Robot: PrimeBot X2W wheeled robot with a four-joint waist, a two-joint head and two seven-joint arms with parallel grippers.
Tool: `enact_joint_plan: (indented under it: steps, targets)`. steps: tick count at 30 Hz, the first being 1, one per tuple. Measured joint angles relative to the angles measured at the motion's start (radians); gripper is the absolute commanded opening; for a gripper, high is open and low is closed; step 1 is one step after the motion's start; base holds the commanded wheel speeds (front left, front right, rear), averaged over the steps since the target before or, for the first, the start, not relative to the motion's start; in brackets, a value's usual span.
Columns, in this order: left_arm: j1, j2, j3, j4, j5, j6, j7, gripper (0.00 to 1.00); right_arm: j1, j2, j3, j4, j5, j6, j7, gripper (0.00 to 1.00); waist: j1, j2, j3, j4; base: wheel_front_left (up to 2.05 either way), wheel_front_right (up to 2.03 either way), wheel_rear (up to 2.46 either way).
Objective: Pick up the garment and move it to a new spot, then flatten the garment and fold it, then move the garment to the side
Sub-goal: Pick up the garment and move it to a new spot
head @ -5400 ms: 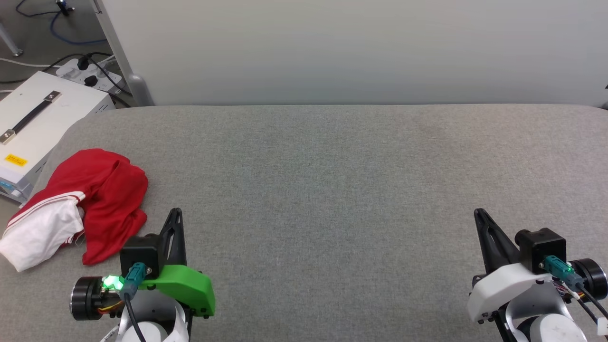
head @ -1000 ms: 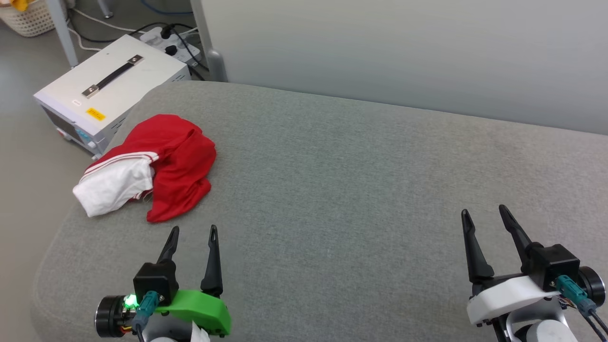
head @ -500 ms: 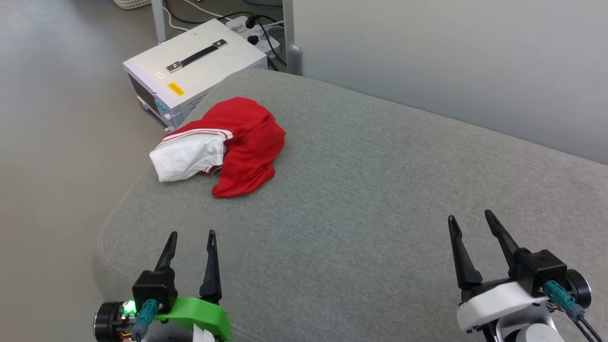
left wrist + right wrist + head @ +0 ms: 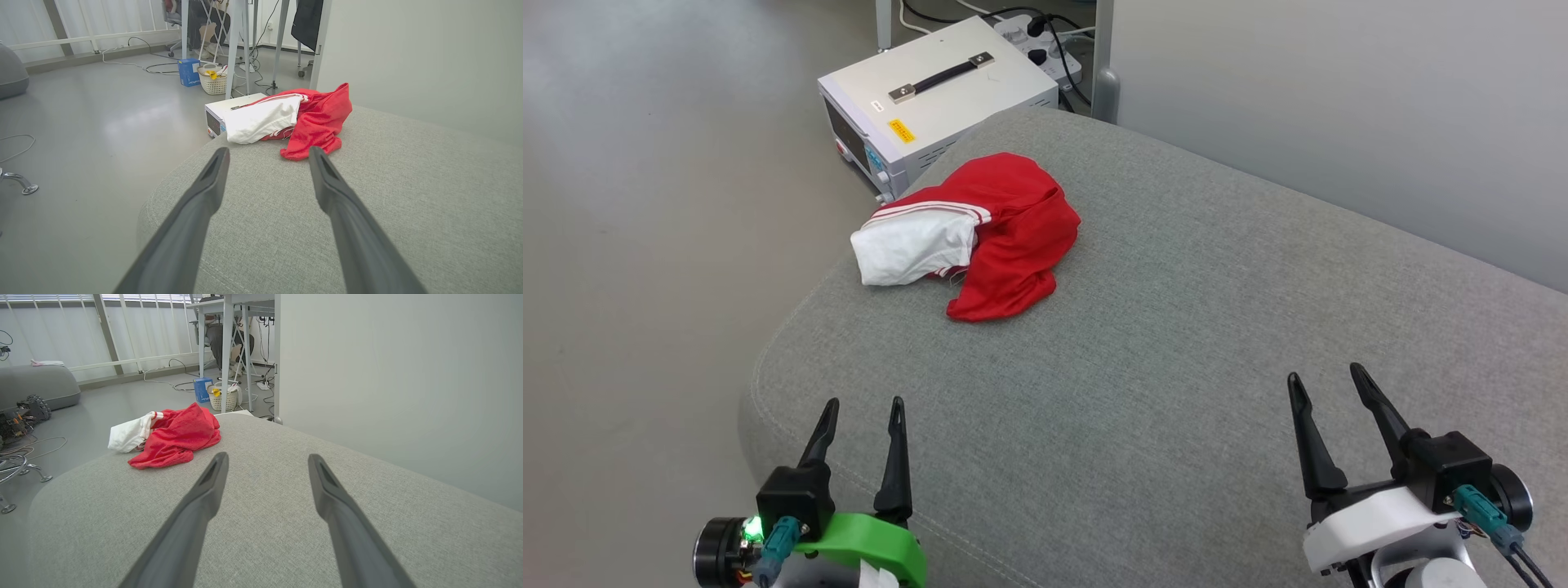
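Note:
The garment (image 4: 1005, 233) lies crumpled near the far left corner of the grey cushioned surface (image 4: 1176, 351): red cloth with one white sleeve and striped trim showing, its lettering hidden. My left gripper (image 4: 862, 410) stands open at the lower left, well short of the garment, with nothing between its fingers. My right gripper (image 4: 1327, 384) stands open at the lower right, also holding nothing. In the left wrist view the garment (image 4: 310, 118) sits just beyond the left gripper (image 4: 267, 152). From the right wrist the garment (image 4: 179, 435) lies ahead and left of the right gripper (image 4: 265, 458).
A white instrument box (image 4: 931, 90) with a black handle stands on the floor just past the garment, with a power strip and cables (image 4: 1045, 41) behind it. A pale wall (image 4: 1339, 98) rises behind the surface. The surface's left edge (image 4: 768, 359) drops to bare floor.
The head camera has swung left, so the garment and box now sit nearer the picture's middle. Since the earliest frame both grippers have opened. The garment has not moved.

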Motion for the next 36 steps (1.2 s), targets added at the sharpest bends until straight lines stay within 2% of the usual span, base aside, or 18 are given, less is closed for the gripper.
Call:
enact_joint_plan:
  steps: [8, 13, 17, 20, 23, 28, 32, 36]
  targets:
    - [-0.004, 0.0, -0.008, 0.018, -0.072, -0.012, 0.0, 1.0, -0.004, 0.0, 0.001, -0.004, -0.008, 0.0, 0.0, 1.0, 0.0, 0.0, 0.031, -0.024, 0.0, 0.0, 0.0]
    - [-0.072, 0.003, -0.007, 0.048, -0.079, -0.057, 0.0, 1.0, -0.029, 0.0, -0.002, -0.012, -0.033, 0.0, 0.0, 1.0, 0.0, 0.0, 0.07, -0.053, 0.0, 0.0, 0.0]
    - [-0.199, 0.038, -0.015, 0.113, -0.109, -0.081, 0.002, 1.0, -0.055, 0.0, -0.003, -0.023, -0.058, 0.0, 0.0, 1.0, 0.0, 0.0, 0.114, -0.084, 0.0, 0.0, 0.0]
    - [-0.32, 0.085, -0.04, 0.142, -0.16, -0.09, 0.07, 1.0, -0.083, 0.0, -0.011, -0.035, -0.069, 0.0, 0.0, 1.0, 0.0, 0.0, 0.155, -0.11, 0.0, 0.0, 0.0]
    - [-0.444, 0.162, -0.092, 0.164, -0.237, -0.096, 0.197, 1.0, -0.111, 0.0, -0.01, -0.046, -0.081, 0.0, 0.0, 1.0, 0.0, 0.0, 0.201, -0.138, 0.0, 0.0, 0.0]
    - [-0.6, 0.354, -0.234, 0.163, -0.43, -0.097, 0.458, 1.0, -0.143, 0.001, -0.001, -0.062, -0.099, 0.0, 0.0, 1.0, 0.0001, 0.0, 0.279, -0.192, 0.0, 0.0, 0.0]
    - [-0.692, 0.489, -0.294, 0.179, -0.534, -0.097, 0.606, 1.0, -0.159, 0.0, 0.004, -0.073, -0.1, 0.0, 0.0, 1.0, 0.0001, 0.0, 0.338, -0.236, 0.0, 0.0, 0.0]
    - [-0.762, 0.574, -0.336, 0.219, -0.605, -0.097, 0.7, 1.0, -0.177, 0.001, 0.018, -0.077, -0.103, 0.0, 0.0, 1.0, 0.0002, 0.0, 0.386, -0.278, 0.0, 0.0, 0.0]
